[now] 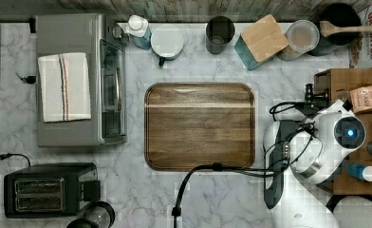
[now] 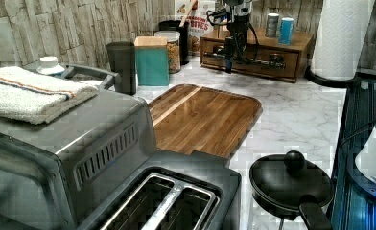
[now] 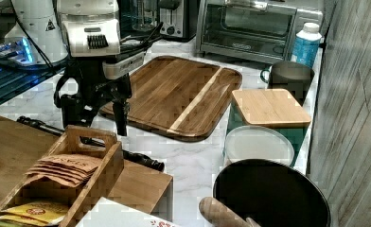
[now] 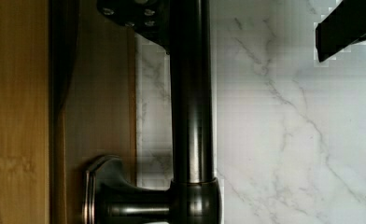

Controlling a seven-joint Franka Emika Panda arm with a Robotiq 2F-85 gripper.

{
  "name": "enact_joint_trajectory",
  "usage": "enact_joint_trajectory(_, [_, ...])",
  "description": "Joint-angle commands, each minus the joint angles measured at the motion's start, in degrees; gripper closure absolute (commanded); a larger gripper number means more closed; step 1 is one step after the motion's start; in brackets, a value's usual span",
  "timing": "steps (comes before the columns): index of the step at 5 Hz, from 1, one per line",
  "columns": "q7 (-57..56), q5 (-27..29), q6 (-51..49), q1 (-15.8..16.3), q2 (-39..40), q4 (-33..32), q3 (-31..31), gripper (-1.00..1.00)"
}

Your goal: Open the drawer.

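Note:
The drawer (image 2: 291,61) is a brown wooden box front under a wooden shelf unit (image 1: 336,78) at the top view's right. Its long black bar handle (image 4: 190,93) runs across the front (image 4: 106,93) on a post (image 4: 139,203). My gripper (image 4: 242,30) is open and straddles the bar: one finger (image 4: 139,18) is in the gap between bar and drawer front, the other finger (image 4: 344,32) hangs over the marble well clear of the bar. In the right view the gripper (image 3: 98,127) reaches down over the handle (image 3: 141,159). In the left view the gripper (image 2: 230,60) hangs before the drawer's left part.
A wooden cutting board (image 1: 199,126) lies mid-counter beside the arm (image 1: 326,142). A silver toaster oven (image 1: 79,78) and a black toaster (image 1: 46,190) stand at the top view's left. Canisters (image 1: 265,40) line the back wall. A tea-bag caddy (image 3: 75,165) and bottles (image 2: 279,26) sit on the shelf unit.

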Motion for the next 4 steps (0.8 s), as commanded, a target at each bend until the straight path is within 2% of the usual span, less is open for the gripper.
enact_joint_trajectory(1, [2.6,0.3,-3.8,6.9,-6.8,-6.9,6.5,-1.00])
enact_joint_trajectory(2, [11.2,-1.4,-1.5,12.2,-9.4,-11.3,6.5,-1.00])
enact_joint_trajectory(4, [16.8,-0.2,2.5,17.4,-10.6,-15.1,9.4,-1.00])
